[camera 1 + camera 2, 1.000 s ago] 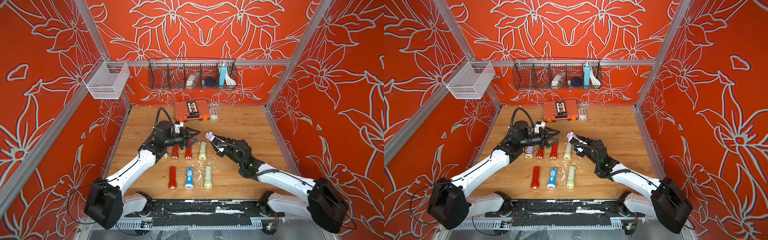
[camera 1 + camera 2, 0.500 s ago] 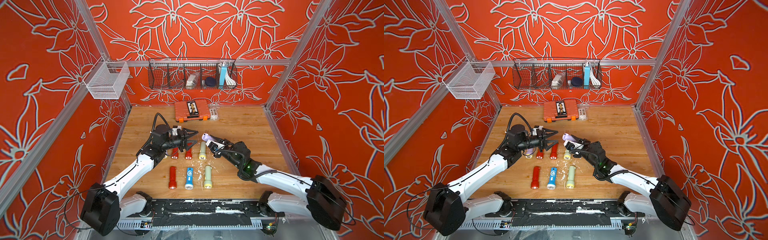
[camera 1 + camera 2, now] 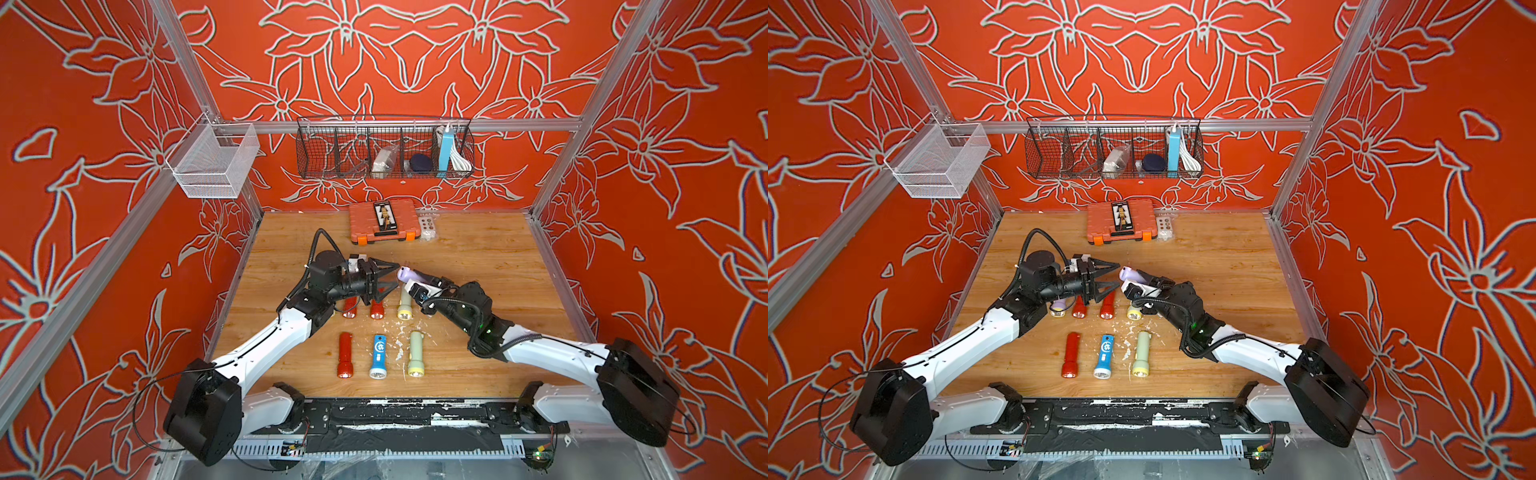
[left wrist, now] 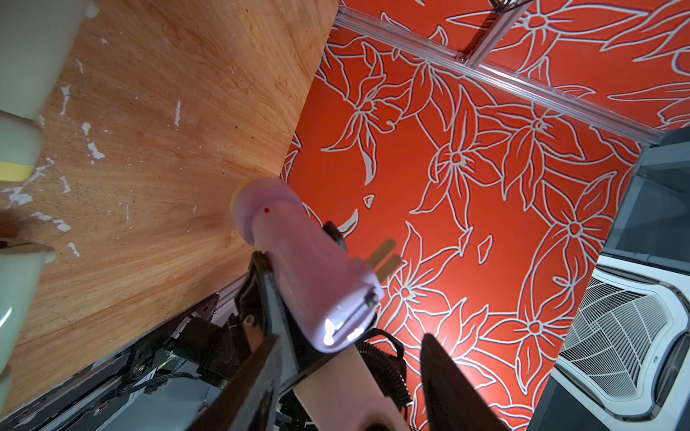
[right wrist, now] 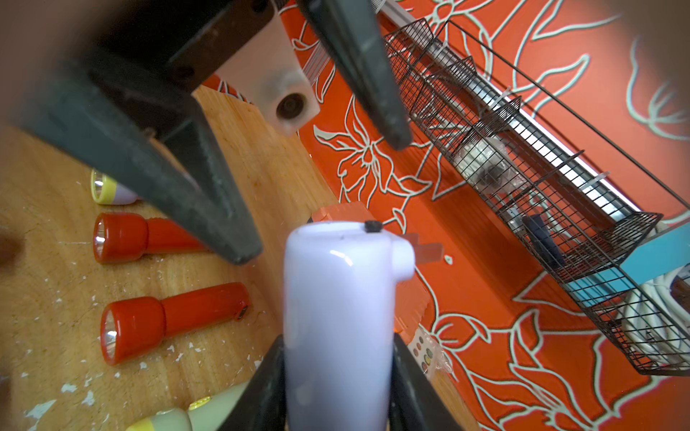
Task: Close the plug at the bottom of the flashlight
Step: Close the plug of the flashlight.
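Note:
My right gripper [image 3: 424,287] [image 5: 338,392] is shut on the body of a lilac flashlight [image 3: 409,275] [image 3: 1128,275] [image 5: 336,306] held above the table. The flashlight's tail end points at my left gripper. Its plug [image 4: 388,257] [image 5: 425,252], two metal prongs, sticks out sideways from that tail end. My left gripper [image 3: 394,276] [image 3: 1116,274] [image 4: 351,336] is open, its fingers spread either side of the tail end. I see no contact between them and the flashlight. One finger [image 5: 224,231] stands beside the tail.
Several red, blue and pale green flashlights [image 3: 378,351] lie in two rows on the wooden table [image 3: 490,257] below both arms. An orange case [image 3: 382,220] sits at the back. A black wire basket [image 3: 384,147] and a white mesh basket [image 3: 214,160] hang on the walls.
The right arm has carried the lilac flashlight a little leftward, bringing its tail end to the left gripper's fingertips. The left gripper has stayed open, almost in place.

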You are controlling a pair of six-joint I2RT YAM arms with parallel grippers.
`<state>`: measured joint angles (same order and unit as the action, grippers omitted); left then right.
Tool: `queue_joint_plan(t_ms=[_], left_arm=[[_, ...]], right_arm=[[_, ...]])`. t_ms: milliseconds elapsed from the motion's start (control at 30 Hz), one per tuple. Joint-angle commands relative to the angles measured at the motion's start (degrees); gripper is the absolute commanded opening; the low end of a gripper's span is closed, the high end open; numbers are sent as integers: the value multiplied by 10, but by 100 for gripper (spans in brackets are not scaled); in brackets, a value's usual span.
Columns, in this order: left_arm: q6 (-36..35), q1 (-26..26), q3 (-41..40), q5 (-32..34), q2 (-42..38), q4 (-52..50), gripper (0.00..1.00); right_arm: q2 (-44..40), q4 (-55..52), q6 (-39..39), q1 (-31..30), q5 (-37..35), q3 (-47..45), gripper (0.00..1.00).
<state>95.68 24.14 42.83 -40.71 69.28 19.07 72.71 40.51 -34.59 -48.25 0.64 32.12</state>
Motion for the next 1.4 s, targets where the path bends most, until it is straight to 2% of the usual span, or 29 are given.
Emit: queue_joint_plan(t_ms=[0,267,400,1067,1100,1200,1367], left_arm=[[9,6,-3,3,9,26,59],[-5,7,5,8,18,38,60],[-3,8,3,15,23,39,57],[14,23,7,16,47,69,54],[13,23,7,17,47,69,53],[16,23,3,19,51,75,36],[18,24,1,19,56,76,33]], right_arm=[[-5,34,-3,-4,2,23,0],[-26,40,27,-7,15,8,0],[-29,40,27,-8,13,6,0],[3,36,42,-12,10,11,0],[3,38,45,-12,11,10,0],[-2,38,50,-12,10,10,0],[-12,27,47,-11,11,10,0]])
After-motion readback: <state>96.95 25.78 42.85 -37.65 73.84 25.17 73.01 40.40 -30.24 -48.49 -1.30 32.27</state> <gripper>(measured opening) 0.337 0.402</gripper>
